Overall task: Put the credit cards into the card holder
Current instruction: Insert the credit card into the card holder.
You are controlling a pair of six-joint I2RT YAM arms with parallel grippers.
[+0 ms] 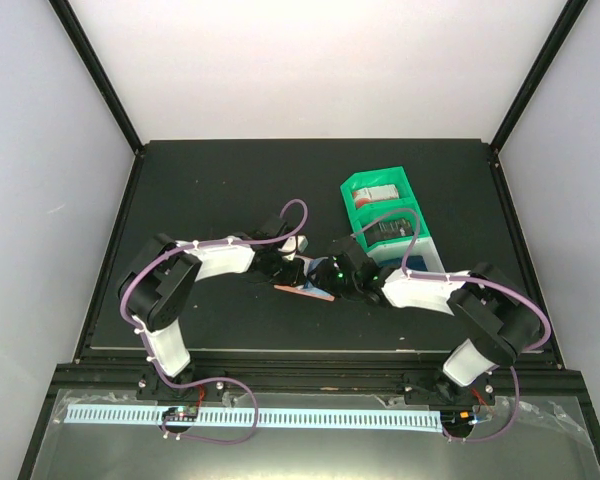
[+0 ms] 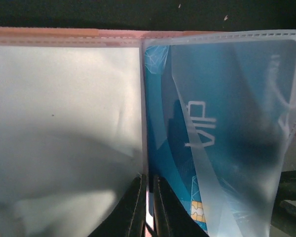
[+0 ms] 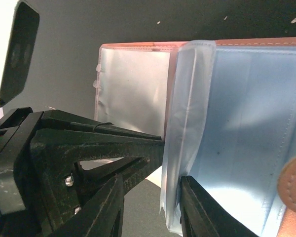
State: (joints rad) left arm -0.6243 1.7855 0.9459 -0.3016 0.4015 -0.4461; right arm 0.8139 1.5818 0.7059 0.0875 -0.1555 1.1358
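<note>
The salmon-orange card holder lies open at the table's centre, between both grippers. In the left wrist view its orange edge runs along the top, and a blue credit card sits inside a clear sleeve on the right half. My left gripper is shut on the holder's middle fold. My right gripper is open, and a stack of clear sleeves hangs against its right finger. The holder's snap tab shows at the right. A red-and-white card and a dark card stand in the tray.
A green-and-white compartment tray stands just behind the right gripper. The left gripper's fingers cross the right wrist view, close to the right gripper. The black mat ends at white walls at the back, left and right.
</note>
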